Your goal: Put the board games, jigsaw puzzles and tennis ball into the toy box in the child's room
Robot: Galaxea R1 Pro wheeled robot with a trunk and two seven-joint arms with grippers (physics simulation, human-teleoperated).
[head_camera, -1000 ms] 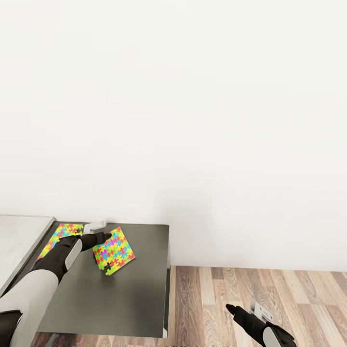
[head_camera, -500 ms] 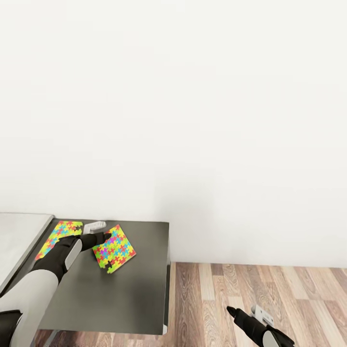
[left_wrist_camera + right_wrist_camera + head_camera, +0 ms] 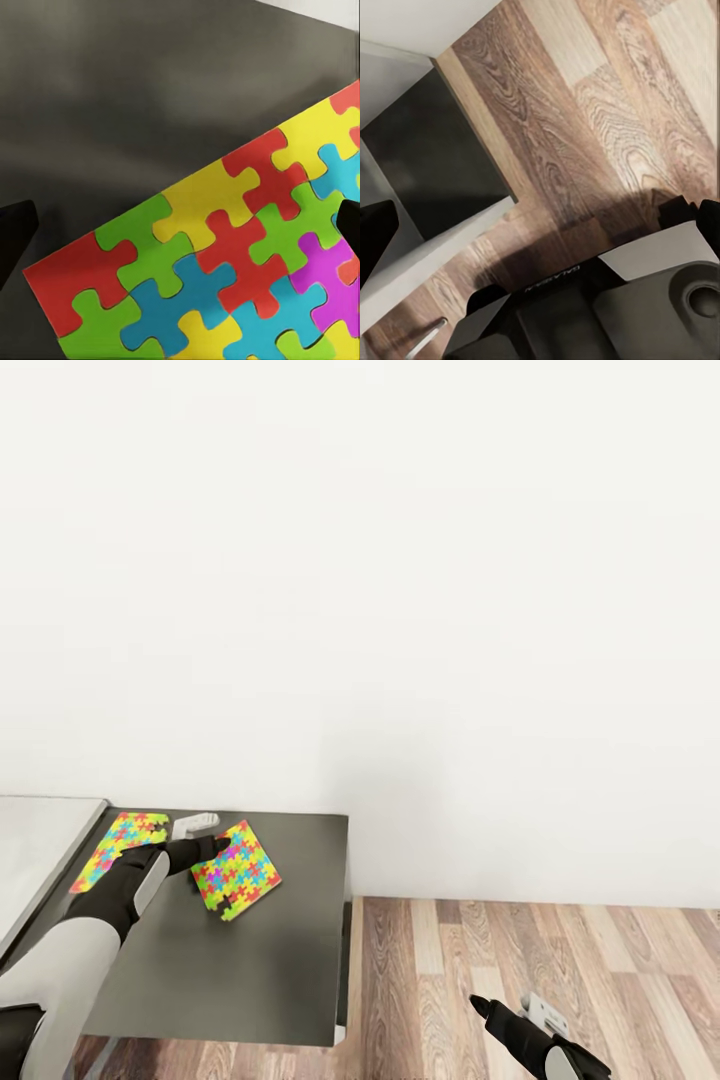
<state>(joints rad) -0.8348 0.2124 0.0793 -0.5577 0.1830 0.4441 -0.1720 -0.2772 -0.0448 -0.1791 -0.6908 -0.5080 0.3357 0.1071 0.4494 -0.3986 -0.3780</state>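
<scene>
— Where does the jigsaw puzzle (image 3: pixel 237 871) sit against the left gripper (image 3: pixel 212 849)?

— Tilted at its fingertips over the table's (image 3: pixel 250 980) dark wing. The wrist view shows the fingers set wide either side of the puzzle; whether they pinch it, I cannot tell.

— And the second puzzle (image 3: pixel 112 848)?

— Flat, just behind that arm.

— Changed?

— The view has drifted a little. The right gripper (image 3: pixel 478 1001) still hangs over the floor (image 3: pixel 560 960), its spread unclear.

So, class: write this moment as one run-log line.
left gripper: open, at near jigsaw puzzle | second puzzle flat on table | right gripper: idle over floor
</scene>
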